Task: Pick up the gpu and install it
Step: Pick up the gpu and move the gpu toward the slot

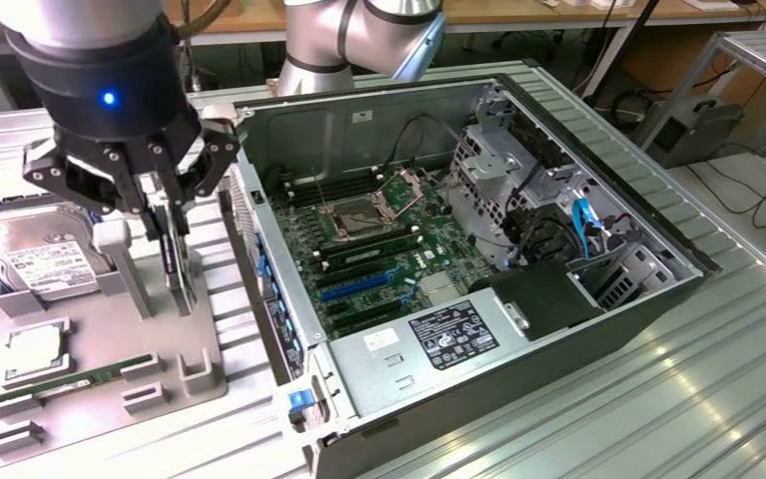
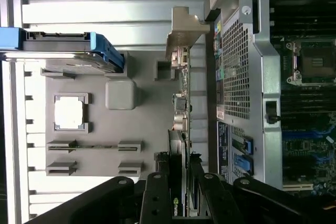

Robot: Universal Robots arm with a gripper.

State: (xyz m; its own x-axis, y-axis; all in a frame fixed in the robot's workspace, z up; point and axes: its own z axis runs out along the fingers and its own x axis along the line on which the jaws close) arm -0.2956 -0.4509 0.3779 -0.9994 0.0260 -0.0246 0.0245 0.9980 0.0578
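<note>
Upper left of the frame, my claw [image 1: 171, 225] pinches the upright gpu [image 1: 181, 279]. With so narrow a hold it may tilt and strike the case [image 1: 397, 419] just beside.

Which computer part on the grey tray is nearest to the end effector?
The thin dark expansion card with a silvery bracket: it stands on edge, gripped by the end effector; the others lie aside.
</note>
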